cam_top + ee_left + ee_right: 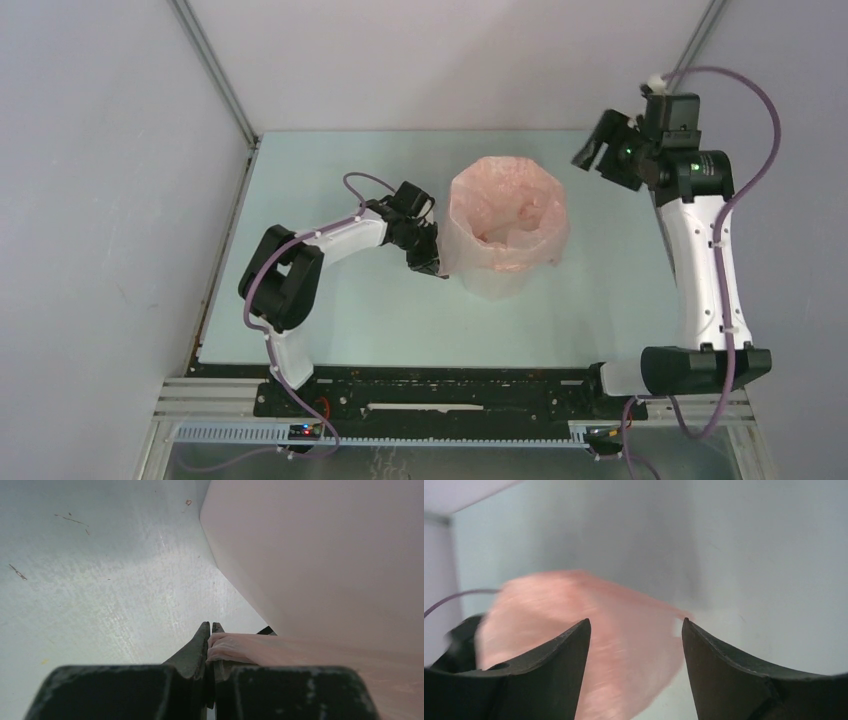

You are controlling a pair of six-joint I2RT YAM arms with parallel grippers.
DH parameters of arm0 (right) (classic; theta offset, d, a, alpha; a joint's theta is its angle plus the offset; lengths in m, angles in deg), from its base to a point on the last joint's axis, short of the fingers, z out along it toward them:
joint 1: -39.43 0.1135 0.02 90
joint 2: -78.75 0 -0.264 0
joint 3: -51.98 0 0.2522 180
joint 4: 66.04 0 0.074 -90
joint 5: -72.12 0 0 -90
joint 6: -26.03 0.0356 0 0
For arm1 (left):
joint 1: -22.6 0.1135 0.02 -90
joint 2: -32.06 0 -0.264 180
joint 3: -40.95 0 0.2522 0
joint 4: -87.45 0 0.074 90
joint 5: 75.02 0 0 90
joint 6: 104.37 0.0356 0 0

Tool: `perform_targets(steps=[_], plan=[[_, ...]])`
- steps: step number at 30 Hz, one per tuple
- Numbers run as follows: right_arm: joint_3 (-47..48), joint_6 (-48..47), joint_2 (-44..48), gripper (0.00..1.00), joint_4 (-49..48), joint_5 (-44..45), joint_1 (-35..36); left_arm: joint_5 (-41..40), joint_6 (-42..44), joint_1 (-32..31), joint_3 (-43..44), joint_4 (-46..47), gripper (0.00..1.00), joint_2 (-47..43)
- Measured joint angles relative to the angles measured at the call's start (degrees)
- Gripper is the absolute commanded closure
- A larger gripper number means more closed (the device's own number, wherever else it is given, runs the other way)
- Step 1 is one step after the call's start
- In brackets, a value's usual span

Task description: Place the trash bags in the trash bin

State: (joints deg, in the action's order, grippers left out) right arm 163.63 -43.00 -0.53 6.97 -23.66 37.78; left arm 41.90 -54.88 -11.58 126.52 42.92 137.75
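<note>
The trash bin stands upright in the middle of the table. The pale-pink trash bag lines it, with its mouth folded over the rim and hanging down the outside. My left gripper is low at the bin's left side, shut on the bag's hanging edge. In the left wrist view its fingers pinch a fold of pink film beside the film-covered bin wall. My right gripper is open and empty, raised to the right of and beyond the bin. Its wrist view shows the bag blurred between the open jaws.
The pale table is walled on the left, back and right. The left arm's purple cable loops beside the bin. The arm bases and rail run along the near edge.
</note>
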Motion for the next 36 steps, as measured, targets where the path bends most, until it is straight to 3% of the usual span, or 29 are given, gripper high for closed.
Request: perform_targets(steps=[5,12,16,20,25,28,36], plan=[[12.4,-3.8,-1.2,0.32,0.3,-0.3,17.0,0.0,0.0,-0.2,0.0,0.0,0.92,0.0],[10.6,-7.1,-10.1,0.38,2.8,3.1,31.0,-0.4,0.0,-0.3,0.0,-0.1,0.92,0.0],[4.6,-8.8,-14.3,0.38,2.6,9.9,33.6,-0.8,0.0,-0.3,0.0,-0.3,0.91,-0.3],[-3.9,-9.9,-14.5,0.36,-3.5,15.4,34.0,-0.9,0.0,-0.3,0.0,-0.4,0.91,-0.5],[-8.1,-9.9,-15.8,0.33,-14.2,16.2,34.6,-1.2,0.0,-0.5,0.0,-0.5,0.91,-0.7],[-8.1,-10.1,-16.1,0.24,-18.5,16.7,36.0,-1.3,0.0,-0.7,0.0,-0.6,0.9,-0.9],[-11.1,-10.4,-10.8,0.19,-16.6,15.5,34.6,-1.4,0.0,-0.9,0.0,-1.1,0.9,-1.6]])
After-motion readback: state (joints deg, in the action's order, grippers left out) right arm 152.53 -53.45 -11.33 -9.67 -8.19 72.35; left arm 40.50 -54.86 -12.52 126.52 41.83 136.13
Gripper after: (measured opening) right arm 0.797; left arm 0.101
